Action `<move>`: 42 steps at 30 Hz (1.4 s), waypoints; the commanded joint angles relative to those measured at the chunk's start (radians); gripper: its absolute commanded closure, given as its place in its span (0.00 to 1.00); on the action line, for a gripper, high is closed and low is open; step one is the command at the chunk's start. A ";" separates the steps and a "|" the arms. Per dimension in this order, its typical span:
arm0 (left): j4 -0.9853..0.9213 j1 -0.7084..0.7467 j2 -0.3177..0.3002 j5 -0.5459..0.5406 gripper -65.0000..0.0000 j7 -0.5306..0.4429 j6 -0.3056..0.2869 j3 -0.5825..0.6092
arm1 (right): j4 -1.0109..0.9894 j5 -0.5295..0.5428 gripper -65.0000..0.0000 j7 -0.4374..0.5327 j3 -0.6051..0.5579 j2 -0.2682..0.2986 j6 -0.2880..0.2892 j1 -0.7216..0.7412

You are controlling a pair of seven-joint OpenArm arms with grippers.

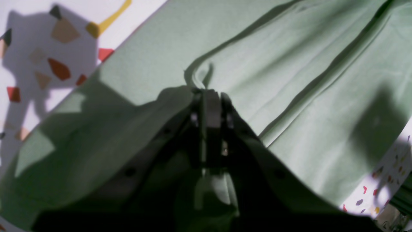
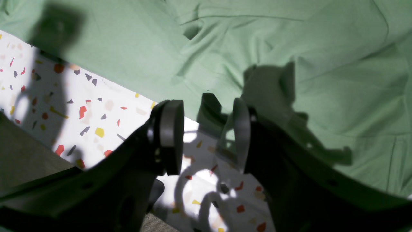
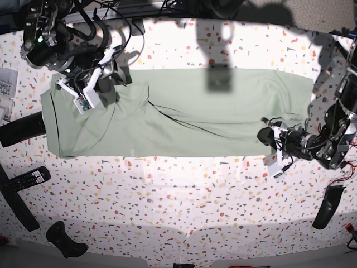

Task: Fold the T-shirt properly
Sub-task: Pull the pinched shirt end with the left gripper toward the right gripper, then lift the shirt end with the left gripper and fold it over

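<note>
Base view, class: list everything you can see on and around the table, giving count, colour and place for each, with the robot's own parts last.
T-shirt: one, pale sage green, spread across the table's middle.
Table: one, white with coloured speckles, under everything.
Remote control: one, black, left edge.
Dark objects, unclear: one at lower left, one at lower right.
Left gripper: one, dark, shut on a pinch of the T-shirt at its right end.
Right gripper: one, dark, jaws apart, holding nothing, over the T-shirt's edge.

A speckled terrazzo table [image 3: 184, 190] holds a black remote control [image 3: 27, 178] near its left edge.
</note>
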 commanded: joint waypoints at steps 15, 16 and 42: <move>0.026 -0.025 -0.032 -0.166 1.00 0.168 -0.005 -0.008 | 0.018 0.013 0.62 0.042 0.005 0.009 0.008 0.006; 0.034 -0.025 -0.041 -0.198 1.00 0.190 -0.005 -0.008 | 0.018 0.013 0.62 0.048 0.005 0.009 0.008 0.010; 0.308 0.102 -0.177 -0.335 1.00 0.273 -0.005 -0.008 | 0.018 0.013 0.62 0.046 0.005 0.009 0.007 0.077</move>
